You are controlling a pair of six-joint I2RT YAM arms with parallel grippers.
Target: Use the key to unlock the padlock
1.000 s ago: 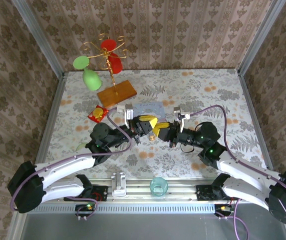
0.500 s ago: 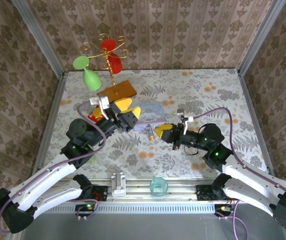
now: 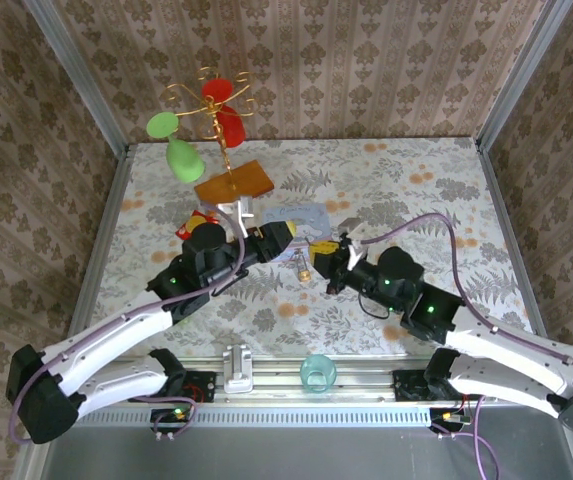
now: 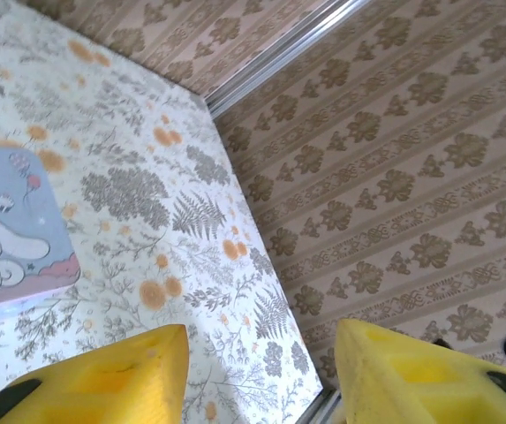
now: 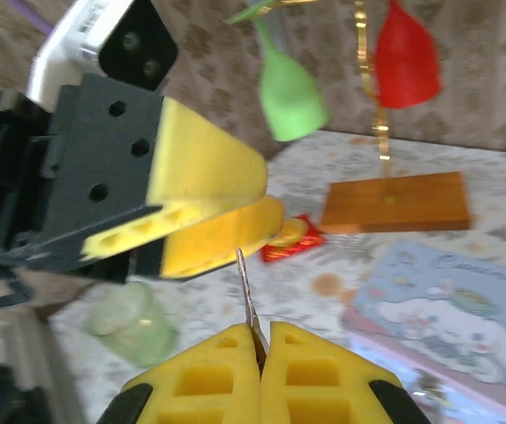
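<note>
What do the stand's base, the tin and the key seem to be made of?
The base looks like varnished wood: orange-brown, soft sheen. The tin is probably printed metal, pale blue with cartoon art, though card is possible. The key is a thin silvery blade, so metal.

Yellow fingers (image 4: pixel 411 371), pale blue tin (image 3: pixel 306 215) — floral-printed table (image 3: pixel 416 180), brown damask walls (image 3: pixel 366 60).

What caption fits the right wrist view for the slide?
Right gripper shut on a thin silvery key, blade pointing up toward the left gripper; pale blue tin beyond.
</note>
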